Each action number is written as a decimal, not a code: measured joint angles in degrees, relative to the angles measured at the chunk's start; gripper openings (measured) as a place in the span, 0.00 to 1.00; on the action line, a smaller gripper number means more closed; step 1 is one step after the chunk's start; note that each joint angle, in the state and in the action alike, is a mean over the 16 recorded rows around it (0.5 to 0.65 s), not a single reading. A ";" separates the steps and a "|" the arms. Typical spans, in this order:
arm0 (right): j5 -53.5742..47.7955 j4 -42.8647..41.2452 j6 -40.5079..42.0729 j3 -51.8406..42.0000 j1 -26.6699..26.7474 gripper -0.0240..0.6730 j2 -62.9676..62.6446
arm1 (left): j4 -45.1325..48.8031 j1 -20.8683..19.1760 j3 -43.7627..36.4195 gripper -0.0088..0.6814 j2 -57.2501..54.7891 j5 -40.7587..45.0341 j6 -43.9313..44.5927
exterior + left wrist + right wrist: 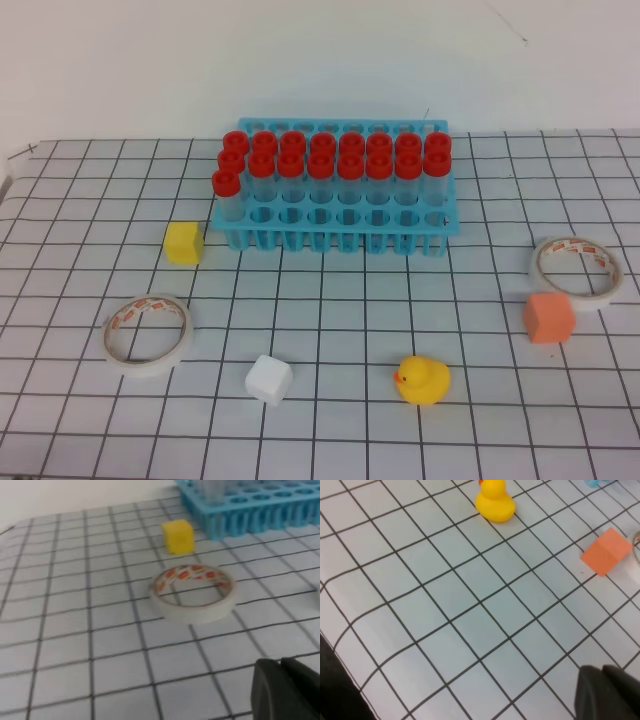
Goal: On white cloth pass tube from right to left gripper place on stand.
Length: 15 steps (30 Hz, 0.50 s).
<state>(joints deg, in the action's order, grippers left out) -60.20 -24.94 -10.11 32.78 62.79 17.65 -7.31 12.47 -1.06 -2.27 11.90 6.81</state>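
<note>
Both hands, left (pixel 280 667) & right (pixel 602 672), pressed together; lattice plastic stand (pixel 340 232) w/ red-capped tubes (pixel 322 160).

My right wrist camera looks down on the white cloth (pixel 470 610). I see a yellow rubber duck (pixel 494 501) near the top and an orange block (pixel 606 551) well right of it.

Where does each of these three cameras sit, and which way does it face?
Exterior high: above, looking down at the light blue plastic stand; no robot visible.
Left wrist: low, facing the white tape roll; dark left gripper at the corner.
Right wrist: angled down at the yellow rubber duck; right gripper edge.
Shared: the duck, high and right.
</note>
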 joint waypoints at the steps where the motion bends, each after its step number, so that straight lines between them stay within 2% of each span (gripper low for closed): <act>1: -0.01 0.02 0.00 0.00 0.00 0.03 -0.01 | -0.09 -0.86 0.00 0.01 0.44 0.82 -0.25; 8: -0.07 0.25 0.00 0.00 0.00 0.03 -0.04 | -0.32 -6.50 0.04 0.01 2.66 4.68 -0.93; 15: -0.13 0.47 0.00 0.00 0.00 0.03 -0.07 | -0.33 -8.53 0.08 0.01 2.85 5.89 -1.00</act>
<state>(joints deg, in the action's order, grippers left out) -60.33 -24.47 -10.11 32.78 62.79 17.58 -7.64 3.94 -0.97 0.58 17.79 5.82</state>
